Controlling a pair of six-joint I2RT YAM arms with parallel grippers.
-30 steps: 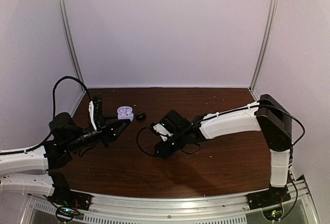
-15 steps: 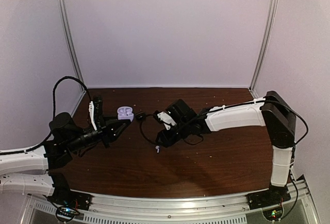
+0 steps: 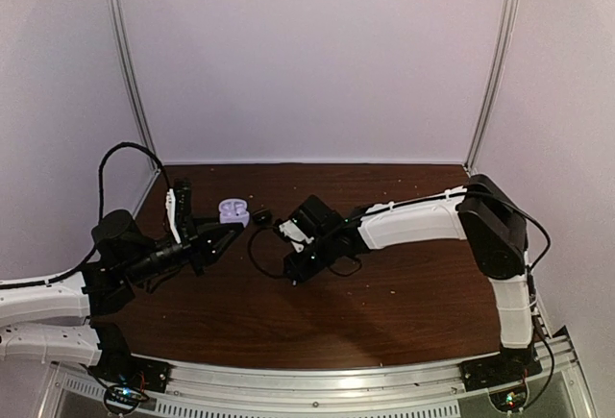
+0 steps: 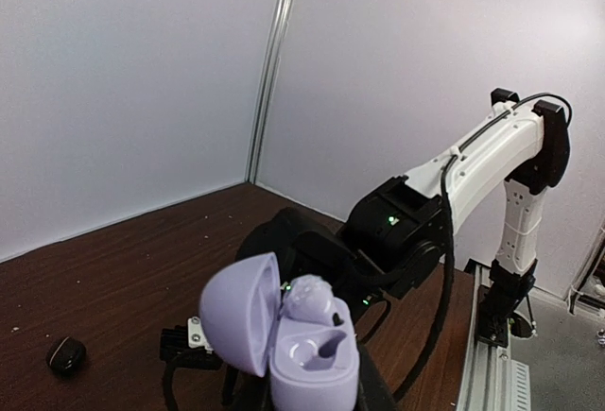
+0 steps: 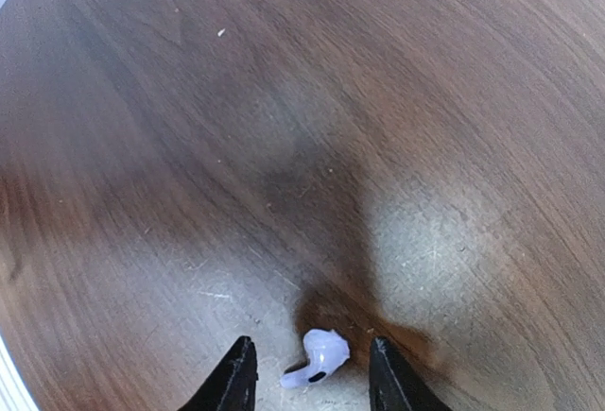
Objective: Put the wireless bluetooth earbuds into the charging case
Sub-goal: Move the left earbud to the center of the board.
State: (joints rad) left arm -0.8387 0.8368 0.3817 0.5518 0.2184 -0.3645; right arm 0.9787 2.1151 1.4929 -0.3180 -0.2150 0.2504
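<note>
My left gripper (image 3: 229, 226) is shut on the lilac charging case (image 3: 233, 210), holding it above the table. In the left wrist view the case (image 4: 312, 354) has its lid open, with one pale earbud (image 4: 312, 299) seated in it and the second socket empty. My right gripper (image 3: 293, 270) points down at the table middle. In the right wrist view a pale earbud (image 5: 318, 358) with a short stem lies on the wood between the open fingertips (image 5: 236, 378), with a gap on each side. A small black rounded object lies beside the case.
The brown table (image 3: 413, 303) is walled by white panels behind and at both sides. A black cable loops above the wood from the right wrist (image 3: 258, 250). The black rounded object also shows low on the left in the left wrist view.
The right gripper has swung left over the pale earbud on the table, and its jaws have narrowed. The left arm and the case have not moved.
</note>
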